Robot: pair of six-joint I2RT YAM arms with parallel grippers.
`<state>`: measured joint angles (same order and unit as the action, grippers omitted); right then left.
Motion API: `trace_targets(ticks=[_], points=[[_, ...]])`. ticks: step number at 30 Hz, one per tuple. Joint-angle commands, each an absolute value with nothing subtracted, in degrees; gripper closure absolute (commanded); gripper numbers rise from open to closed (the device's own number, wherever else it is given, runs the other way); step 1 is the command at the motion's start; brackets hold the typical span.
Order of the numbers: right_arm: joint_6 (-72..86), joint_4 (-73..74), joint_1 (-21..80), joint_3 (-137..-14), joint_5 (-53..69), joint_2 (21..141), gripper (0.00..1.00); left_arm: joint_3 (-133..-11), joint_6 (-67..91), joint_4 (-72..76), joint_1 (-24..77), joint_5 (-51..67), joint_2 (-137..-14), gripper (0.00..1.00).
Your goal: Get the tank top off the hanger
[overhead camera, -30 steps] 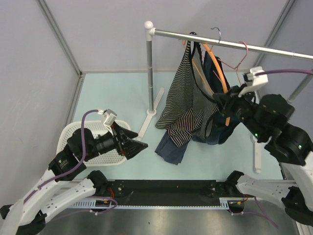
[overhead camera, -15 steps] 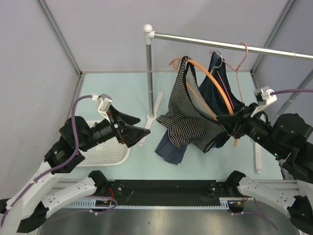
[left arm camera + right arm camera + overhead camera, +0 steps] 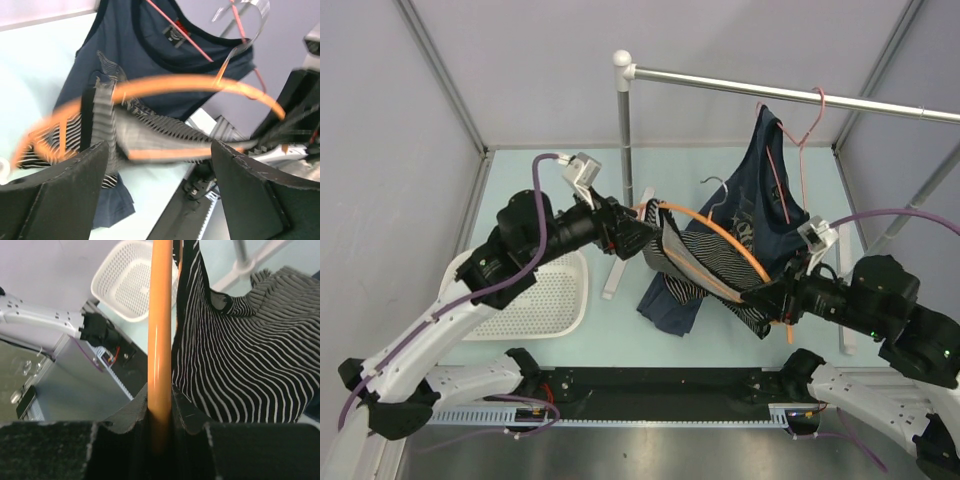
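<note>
**Top external view**
- Hanger (image 3: 720,232): orange and curved, off the rail (image 3: 770,93), held tilted well above the table (image 3: 540,180). Its silver hook (image 3: 717,190) points towards the rear.
- Tank top (image 3: 682,262): striped, draped on the hanger and sagging beneath the orange arc, between the two grippers.
- Right gripper (image 3: 767,297): at the near end of the hanger.
- Left gripper (image 3: 642,238): at the far, strap end of the tank top. Contact cannot be told from here.
- Navy T-shirt (image 3: 760,190): on a pink wire hanger (image 3: 802,140) hooked over the rail, behind the tank top.
- White basket (image 3: 550,300): perforated, on the table at the left, under the left arm. The tank top and hanger are outside it and well apart from it.

**Left wrist view**
- Left gripper (image 3: 159,150): fingers (image 3: 55,200) spread wide.
- Tank top (image 3: 150,135) and hanger (image 3: 190,84): blurred and framed between the fingers. Whether either finger touches the cloth cannot be told.
- Navy T-shirt (image 3: 145,60): hangs behind.

**Right wrist view**
- Right gripper (image 3: 161,410): fingers (image 3: 190,415) pressed together on the orange hanger (image 3: 161,340), pinching its arm.
- Tank top (image 3: 240,365): hangs just to the right of that arm, with a strap running up beside it.
- White basket (image 3: 132,285): beyond the hanger, with only its mesh floor and rim showing.
</note>
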<state>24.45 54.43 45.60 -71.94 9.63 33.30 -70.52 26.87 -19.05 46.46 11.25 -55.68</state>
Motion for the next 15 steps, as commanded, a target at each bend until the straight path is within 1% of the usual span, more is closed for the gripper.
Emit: trace_targets(ticks=[1, 2, 5, 9, 15], points=[[27.07, 46.59, 45.35, -69.53, 14.41, 31.64, 1.0, -75.32, 22.33, -21.78, 46.14, 7.14, -58.88, 0.16], [27.16, 45.71, 45.35, -69.26, 14.41, 30.86, 1.0, -75.32, 21.89, -22.75, 46.14, 6.25, -59.32, 0.2], [27.6, 44.65, 45.44, -68.12, 14.32, 29.97, 1.0, -73.57, 20.92, -24.96, 46.14, 4.31, -59.77, 0.26], [28.04, 43.86, 45.35, -66.36, 15.9, 29.8, 1.0, -70.23, 21.8, -25.05, 46.14, 4.83, -58.54, 0.28], [28.65, 42.36, 45.35, -64.16, 18.45, 29.27, 1.0, -69.69, 20.92, -26.36, 46.14, 2.9, -59.59, 0.33]])
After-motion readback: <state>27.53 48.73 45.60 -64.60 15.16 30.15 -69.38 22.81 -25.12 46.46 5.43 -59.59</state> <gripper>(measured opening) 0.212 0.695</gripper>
